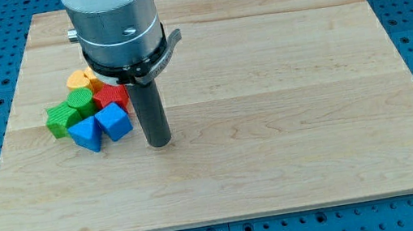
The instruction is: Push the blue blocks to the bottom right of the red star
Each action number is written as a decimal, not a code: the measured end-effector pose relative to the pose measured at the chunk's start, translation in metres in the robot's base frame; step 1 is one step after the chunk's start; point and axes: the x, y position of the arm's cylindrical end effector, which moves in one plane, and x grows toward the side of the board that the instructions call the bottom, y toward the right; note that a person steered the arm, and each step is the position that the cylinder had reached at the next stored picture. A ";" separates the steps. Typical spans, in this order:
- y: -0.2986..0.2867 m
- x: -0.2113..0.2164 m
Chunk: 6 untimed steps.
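Note:
A red star (112, 95) sits in a tight cluster at the view's left. Just below it are two blue blocks: a blue cube (115, 121) and, to its left, a blue triangular block (86, 133). The blue cube touches the red star's lower edge. My tip (160, 142) rests on the board just right of the blue cube, slightly below it, with a small gap between them. The rod rises from it to the grey arm body above.
In the same cluster are a green block (62, 119), a second green block (81, 101), a yellow round block (79, 79) and an orange block (94, 83) partly hidden by the arm. The wooden board (273, 122) lies on a blue pegboard.

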 end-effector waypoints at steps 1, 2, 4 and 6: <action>-0.002 0.002; -0.002 0.004; 0.019 0.061; -0.175 0.066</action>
